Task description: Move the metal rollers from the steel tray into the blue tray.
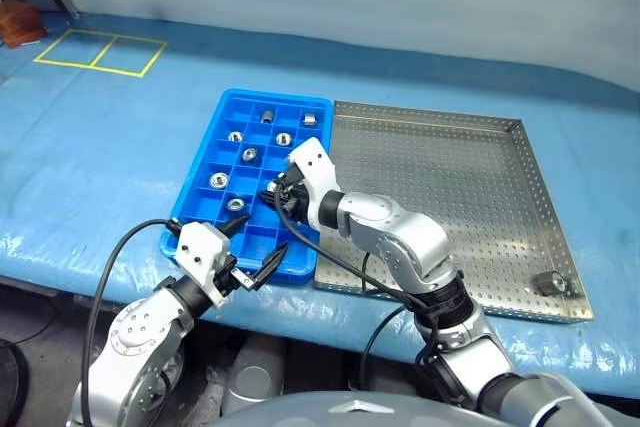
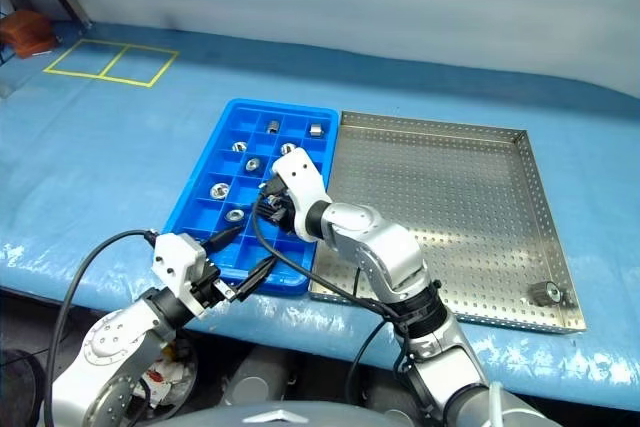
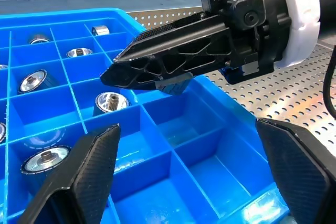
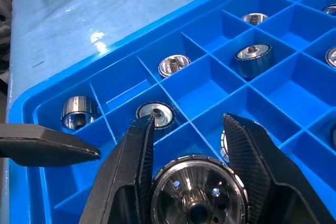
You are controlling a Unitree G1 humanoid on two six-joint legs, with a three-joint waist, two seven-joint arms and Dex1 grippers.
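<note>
Blue-covered table (image 1: 120, 147) spans the whole frame. Steel tray (image 1: 440, 197) sits centre-right, its perforated floor nearly bare: one roller left (image 1: 547, 283) in its lower right corner. Blue tray (image 1: 205, 212) lies centre, touching the steel tray's left rim. About seven metal rollers (image 1: 249, 155) sit one per compartment in its upper and middle rows; lower rows look unfilled but for one roller in the bottom left corner. Yellow tape rectangle (image 1: 100, 52) upper left. R gripper (image 4: 189, 145) hovers over the blue tray's mid-right cells, fingers pinching a shiny roller (image 4: 198, 192), seen close in the R wrist view. L gripper (image 1: 252, 252) at the blue tray's lower edge, fingers spread wide, nothing between them.
</note>
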